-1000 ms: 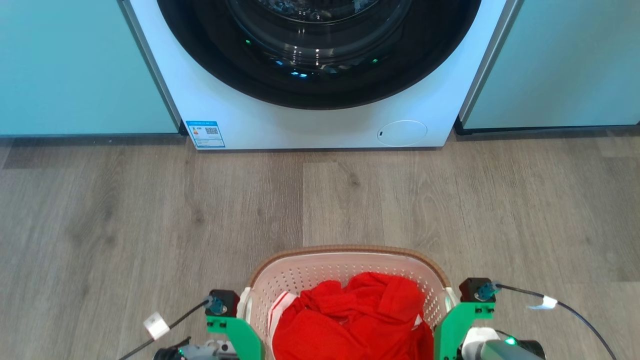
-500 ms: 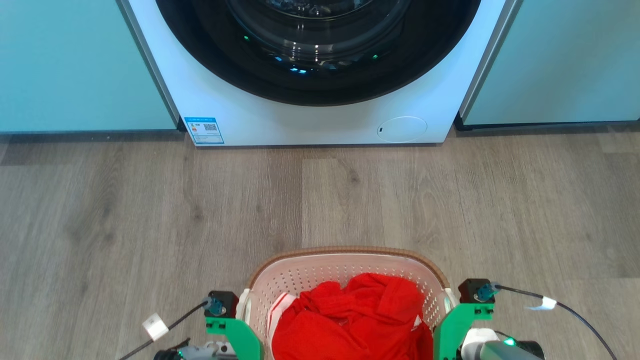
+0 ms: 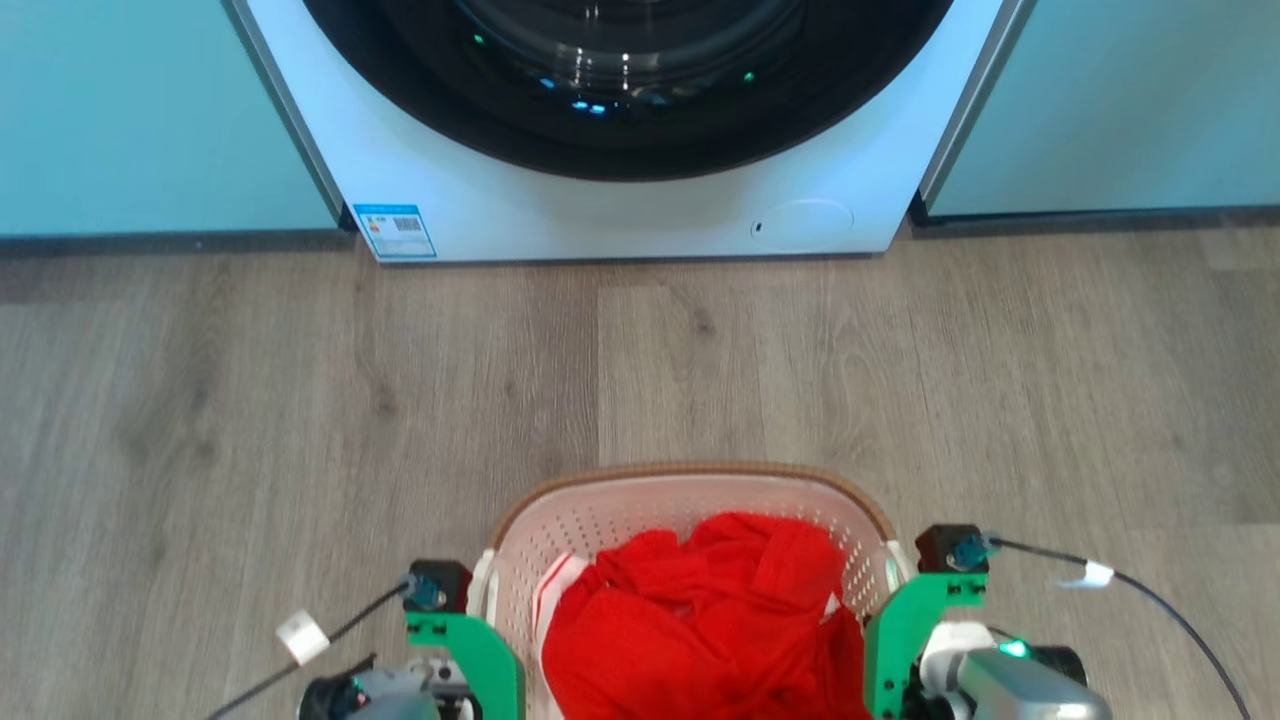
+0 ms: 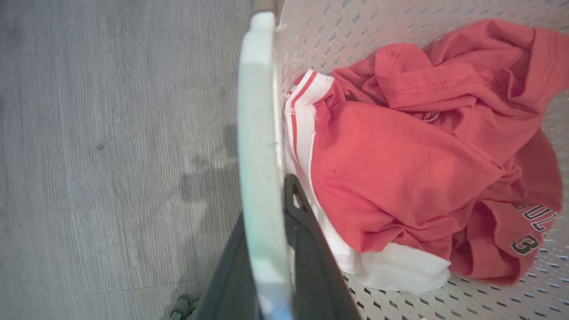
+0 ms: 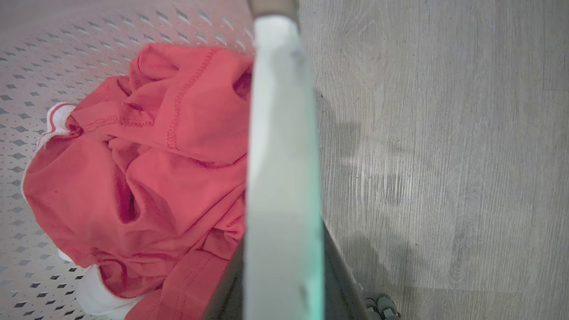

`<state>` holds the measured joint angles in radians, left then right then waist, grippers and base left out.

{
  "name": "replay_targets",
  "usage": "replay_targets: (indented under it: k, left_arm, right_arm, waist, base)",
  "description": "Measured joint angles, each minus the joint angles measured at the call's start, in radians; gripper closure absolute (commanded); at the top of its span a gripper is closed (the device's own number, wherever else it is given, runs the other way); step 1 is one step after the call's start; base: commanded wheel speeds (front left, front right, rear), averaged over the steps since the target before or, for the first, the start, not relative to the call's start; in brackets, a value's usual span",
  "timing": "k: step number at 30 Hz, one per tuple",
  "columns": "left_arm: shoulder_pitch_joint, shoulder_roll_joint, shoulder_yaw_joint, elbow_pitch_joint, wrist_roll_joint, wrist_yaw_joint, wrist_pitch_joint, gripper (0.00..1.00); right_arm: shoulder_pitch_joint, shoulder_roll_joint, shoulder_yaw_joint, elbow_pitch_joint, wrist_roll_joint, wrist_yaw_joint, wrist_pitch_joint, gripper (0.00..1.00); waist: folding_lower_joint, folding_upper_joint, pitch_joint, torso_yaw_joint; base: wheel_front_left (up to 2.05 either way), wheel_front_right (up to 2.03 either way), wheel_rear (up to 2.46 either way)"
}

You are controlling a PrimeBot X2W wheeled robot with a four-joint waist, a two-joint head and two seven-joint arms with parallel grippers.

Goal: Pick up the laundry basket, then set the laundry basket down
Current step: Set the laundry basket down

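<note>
Lying crosswise between the arms, the laundry basket [image 3: 690, 470] is clamped at both ends, left gripper [image 4: 266, 209] closed on its left handle [image 4: 258, 111], right gripper [image 5: 282, 235] on its right handle [image 5: 280, 111].

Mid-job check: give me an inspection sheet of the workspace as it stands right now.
Surface: grey wood-plank floor.
Job's things: laundry basket directly before the robot, holding a red garment with white trim.
Clutter: nothing seen.
Grippers: left gripper shut on the left handle; right gripper shut on the right handle.
Cables: left cable and right cable, white-tagged, trailing outward from the basket.
Surroundings: washing machine ahead, teal cabinets either side.
</note>
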<state>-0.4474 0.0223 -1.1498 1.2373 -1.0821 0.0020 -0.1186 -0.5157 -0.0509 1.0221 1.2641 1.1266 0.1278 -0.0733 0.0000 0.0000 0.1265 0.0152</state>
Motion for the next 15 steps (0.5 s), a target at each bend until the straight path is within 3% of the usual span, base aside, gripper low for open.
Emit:
replay_targets:
  k: [15]
  left_arm:
    - [-0.209,0.0,0.007,0.019,-0.002,0.005,-0.042,1.0]
  right_arm:
    - [-0.212,-0.001,0.023,0.017,0.012,0.0,-0.052,1.0]
  waist:
    - [0.0002,0.0,0.177,-0.003]
  base:
    - [0.0,0.0,0.0]
